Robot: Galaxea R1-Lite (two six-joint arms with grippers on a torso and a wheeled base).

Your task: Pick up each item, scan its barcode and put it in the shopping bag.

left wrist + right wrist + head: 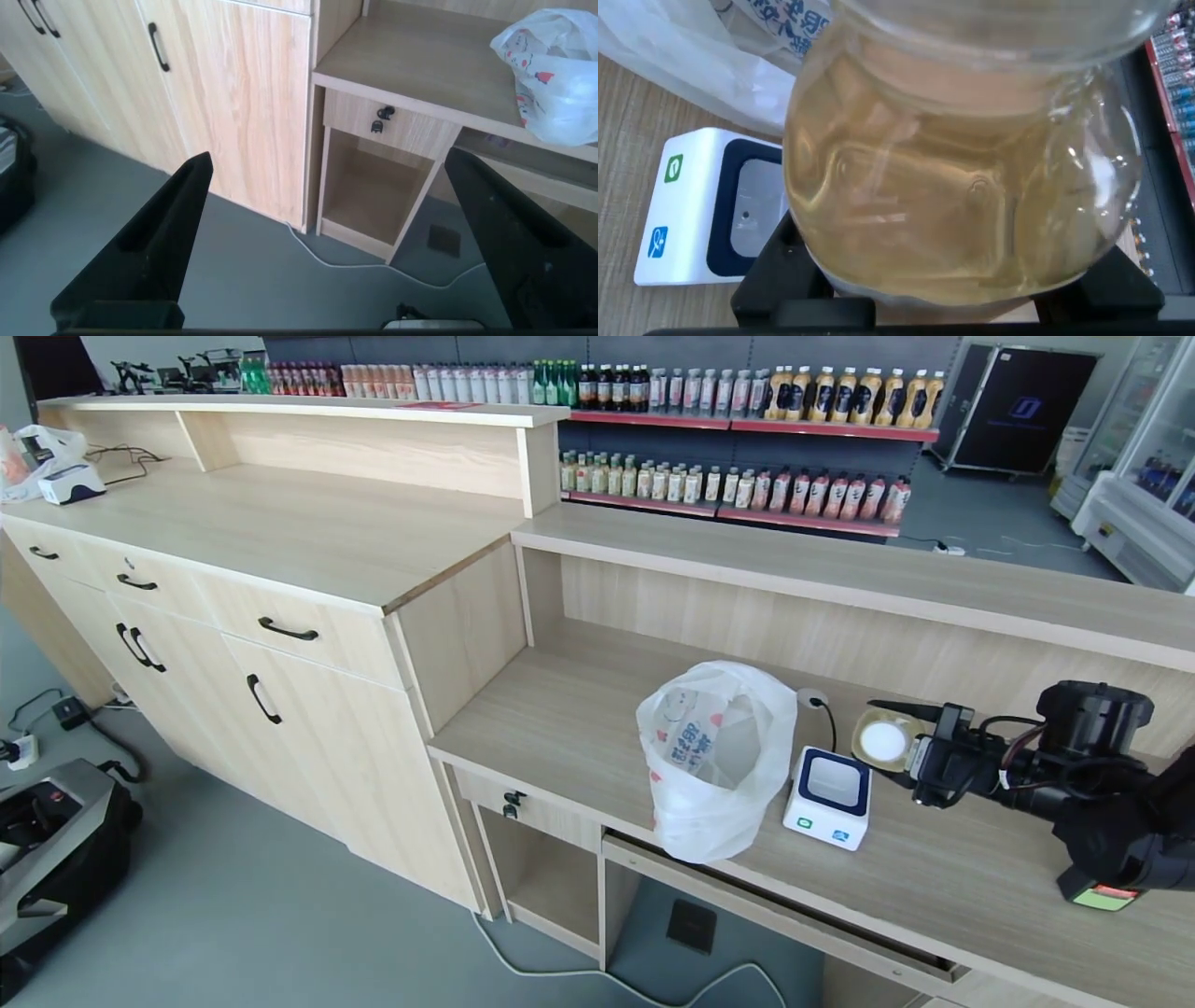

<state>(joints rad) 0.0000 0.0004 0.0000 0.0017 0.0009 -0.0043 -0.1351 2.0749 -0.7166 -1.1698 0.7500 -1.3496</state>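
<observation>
1. Counter (934, 887): light-wood desk w/ raised back ledge. Its R end is cut off at the frame edge, and part of the top is hidden under the right arm.
2. Cupboard unit (280, 644): taller, joins the desk on its L. Drawers + doors w/ black handles.
3. Shelves (747, 425): behind the counter, rows of bottles, too small to tell what kinds.
4. Shopping bag (717, 765): white plastic, printed. Stands mouth-up on the desk near the front edge, just L of the scanner. Can't tell if bag and scanner touch. Something pale shows through the film, but what it is can't be made out.
5. Scanner (827, 798): small white box w/ dark window on top, sits on the desk betw. bag and right arm. In the right wrist view it's partly hidden behind the jar.
6. Jar (882, 740): clear, yellowish contents, white lid end turned up toward the head cam. Sits just beyond the scanner's far-R corner, near it but not over the window. Can't tell if it's lifted off the desk. No barcode is visible. Close up in the right wrist view, its top is cut off.
7. Right gripper (904, 747): clamped on the jar, dark fingers (785, 275) either side of it.
8. Left gripper (327, 157): fingers spread wide w/ nothing betw. them. Held back from the desk, facing its open cubby, over grey floor, well apart from bag + scanner.
</observation>
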